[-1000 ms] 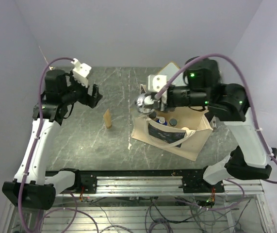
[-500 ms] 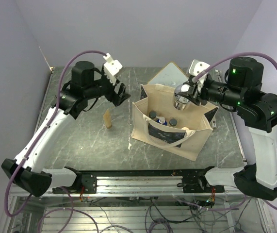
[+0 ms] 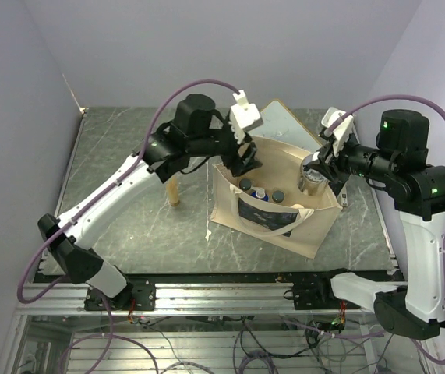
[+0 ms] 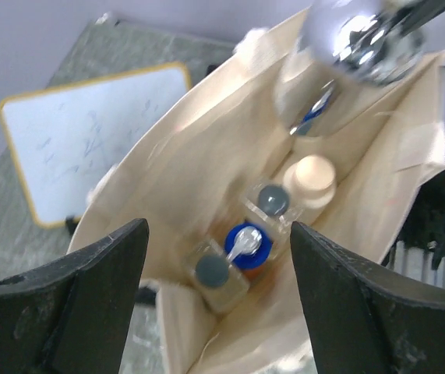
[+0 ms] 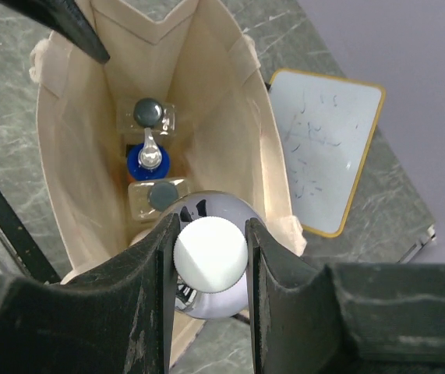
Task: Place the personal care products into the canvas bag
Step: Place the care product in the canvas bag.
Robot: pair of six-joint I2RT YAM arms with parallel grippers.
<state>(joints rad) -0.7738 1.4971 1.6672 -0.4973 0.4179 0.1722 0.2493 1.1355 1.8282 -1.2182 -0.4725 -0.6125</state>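
The canvas bag stands open at mid-table. Inside it are an orange bottle with a blue cap, two clear bottles with dark caps and a cream cylinder. My right gripper is shut on the white top of a silver bottle and holds it over the bag's right end. My left gripper is open and empty above the bag's left rim; its fingers straddle the view into the bag. A tan tube stands on the table left of the bag.
A white wood-framed board lies flat behind the bag, also in the left wrist view. The bag's dark print faces the arms. The grey marble table ends at walls on the left, back and right.
My left arm has swung right from the table's left side to above the bag's left rim. My right gripper has carried the silver bottle from the bag's left rim to its right end, lower.
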